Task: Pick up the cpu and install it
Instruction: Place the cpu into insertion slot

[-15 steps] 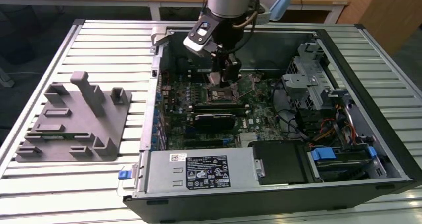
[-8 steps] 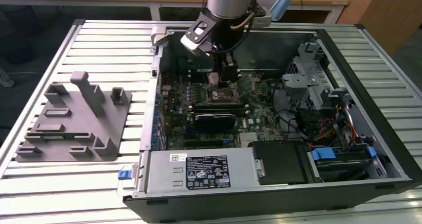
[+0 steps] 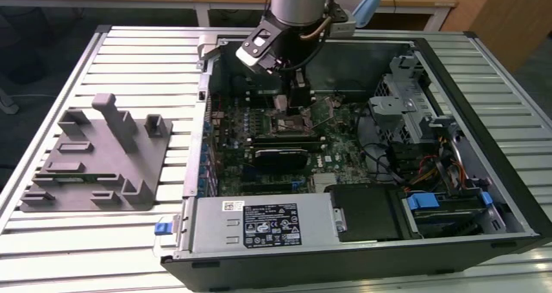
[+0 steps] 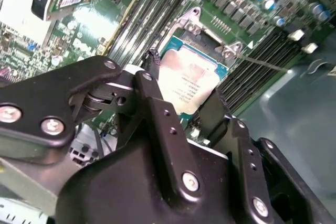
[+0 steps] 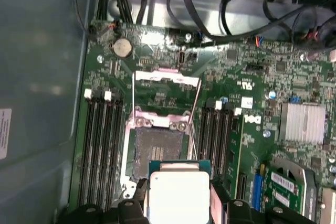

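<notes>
- My grey cylindrical arm (image 3: 298,5) reaches steeply down into the open black computer case (image 3: 483,73), with the wrist pointing almost straight down.
- My black two-fingered gripper (image 4: 185,90) is partly closed, its jaws clamped on opposite edges of the cpu (image 5: 178,195), a small flat square chip with a shiny silver top and a green rim.
- The cpu sits between my jaws, over the green motherboard (image 5: 262,72).
- Just beyond my fingertips lies the dark square socket (image 5: 157,148), uncovered, its metal retaining frame (image 5: 165,90) standing open past it.
- The cpu does not touch the socket.
</notes>
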Controlling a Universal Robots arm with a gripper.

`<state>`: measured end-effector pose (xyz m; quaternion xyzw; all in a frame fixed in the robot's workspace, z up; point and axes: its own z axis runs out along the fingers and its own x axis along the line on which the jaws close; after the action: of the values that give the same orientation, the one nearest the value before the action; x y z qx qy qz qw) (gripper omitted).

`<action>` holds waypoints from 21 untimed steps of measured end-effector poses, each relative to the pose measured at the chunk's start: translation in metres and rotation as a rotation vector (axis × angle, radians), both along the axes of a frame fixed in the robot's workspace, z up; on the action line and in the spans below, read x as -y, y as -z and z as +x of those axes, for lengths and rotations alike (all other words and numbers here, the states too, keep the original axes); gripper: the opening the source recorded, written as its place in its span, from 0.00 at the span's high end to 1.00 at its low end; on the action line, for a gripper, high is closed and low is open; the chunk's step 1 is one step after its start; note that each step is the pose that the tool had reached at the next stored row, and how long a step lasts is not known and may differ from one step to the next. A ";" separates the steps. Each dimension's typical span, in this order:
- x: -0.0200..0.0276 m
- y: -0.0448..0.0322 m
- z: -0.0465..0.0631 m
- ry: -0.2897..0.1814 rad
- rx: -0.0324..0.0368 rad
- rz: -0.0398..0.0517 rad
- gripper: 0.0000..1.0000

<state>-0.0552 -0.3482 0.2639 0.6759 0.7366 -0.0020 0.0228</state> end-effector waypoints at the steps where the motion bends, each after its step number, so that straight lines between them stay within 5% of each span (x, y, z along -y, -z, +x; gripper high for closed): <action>1: 0.0000 0.0005 0.000 0.000 0.0100 0.0003 0.45; 3: 0.0000 0.0021 0.000 0.000 0.0202 0.0008 0.45; 6: 0.0000 0.0056 0.000 0.001 0.0250 0.0011 0.45; 21: -0.0034 0.0235 0.000 0.029 0.0259 -0.0006 0.45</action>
<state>-0.0553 -0.3448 0.2405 0.6863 0.7265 0.0062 0.0325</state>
